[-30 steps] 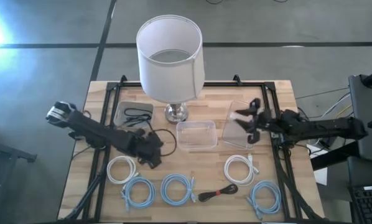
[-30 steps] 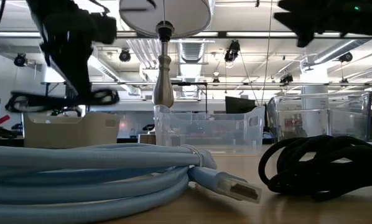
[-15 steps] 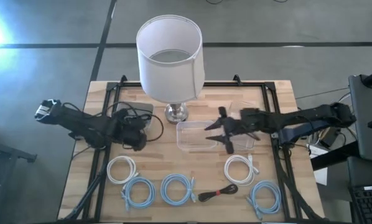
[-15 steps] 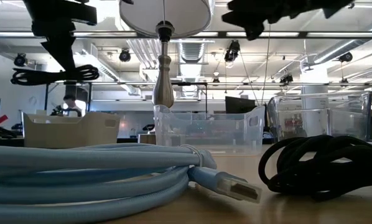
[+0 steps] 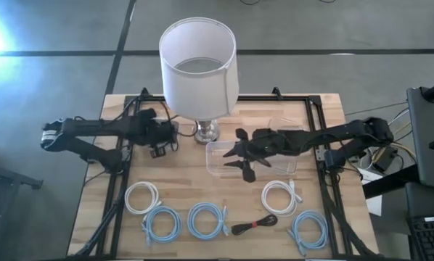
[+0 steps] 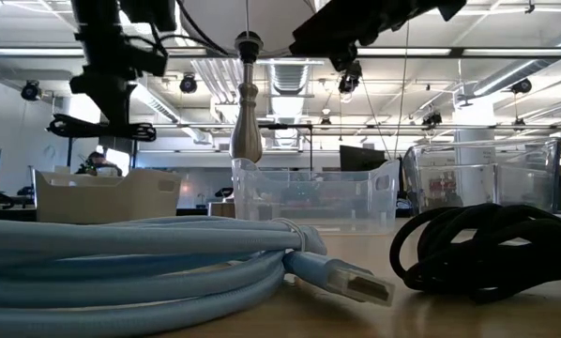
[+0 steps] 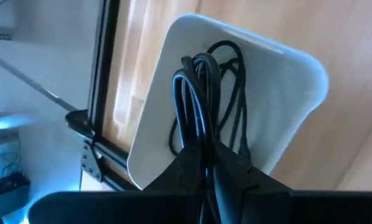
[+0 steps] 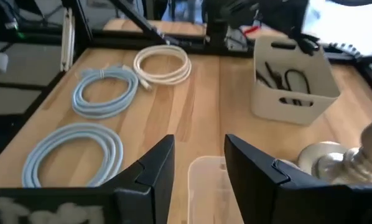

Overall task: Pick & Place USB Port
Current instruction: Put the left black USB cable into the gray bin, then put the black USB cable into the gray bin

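A wooden counter is seen from above, with a lamp at its far middle; 2 dark arms reach inward from the 2 sides; a clear bin sits at the centre and a white bin near the lamp's base on the left; 5 pale coiled cables and 1 black one lie along the near edge.

The left end effector is clenched on a coiled black USB cable, held directly above the white bin; a few cables already lie inside that bin, as seen from the right wrist. The right end effector is released and empty, hovering over the clear bin.

Risks are judged as follows; the loose loops could catch on the bin's rim if the cable is let go while off-centre, leaving part of it draped outside; the light bin could be nudged or tipped if the descent is too deep; the lamp stands just beside, and its base could be brushed by the left arm.
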Motion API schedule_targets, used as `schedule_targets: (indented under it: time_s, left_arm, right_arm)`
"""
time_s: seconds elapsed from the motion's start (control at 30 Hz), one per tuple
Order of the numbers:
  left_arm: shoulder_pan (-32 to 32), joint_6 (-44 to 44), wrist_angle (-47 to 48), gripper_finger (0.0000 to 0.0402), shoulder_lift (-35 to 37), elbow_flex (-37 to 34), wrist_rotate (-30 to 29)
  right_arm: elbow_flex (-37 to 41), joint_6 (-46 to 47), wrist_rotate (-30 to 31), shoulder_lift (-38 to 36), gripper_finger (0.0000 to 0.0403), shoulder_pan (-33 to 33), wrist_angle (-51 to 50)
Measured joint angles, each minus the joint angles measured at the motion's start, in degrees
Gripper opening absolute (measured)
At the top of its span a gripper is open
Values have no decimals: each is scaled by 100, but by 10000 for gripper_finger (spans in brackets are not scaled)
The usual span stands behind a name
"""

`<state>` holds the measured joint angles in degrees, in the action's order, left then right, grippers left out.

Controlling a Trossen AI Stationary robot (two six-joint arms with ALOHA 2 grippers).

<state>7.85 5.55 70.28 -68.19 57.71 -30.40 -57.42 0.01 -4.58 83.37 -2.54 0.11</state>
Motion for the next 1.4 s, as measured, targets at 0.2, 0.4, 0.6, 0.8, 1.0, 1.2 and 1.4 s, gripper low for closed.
schedule_targets:
  time_s: [0.2, 0.4, 0.6, 0.8, 1.0, 1.2, 1.4]
  left_arm:
    - [399, -1302, -370, 27, -139, -124, 104]
    - [564, -2196, -1067, 28, -252, -666, 566]
    - [715, -2238, -1514, 28, -325, -1129, 354]
    - [823, -2237, -1701, 46, -358, -1379, 733]
    - [823, -2132, -1824, 82, -362, -1539, 633]
    - [803, -2036, -1781, 127, -362, -1480, 507]
    - [739, -2003, -1623, 146, -331, -1223, 458]
  right_arm:
    - [-324, -26, 4, 325, 135, -95, -326]
    - [-563, -356, 24, 515, 146, -294, -467]
    - [-806, -548, 22, 734, 166, -520, -671]
    - [-1165, -270, 22, 778, 185, -804, -1513]
    - [-1238, 673, 15, 874, 187, -1310, -2237]
    - [-1199, 1380, 0, 1276, 187, -1893, -2601]
    - [-1197, 2092, -46, 1691, 187, -2170, -2737]
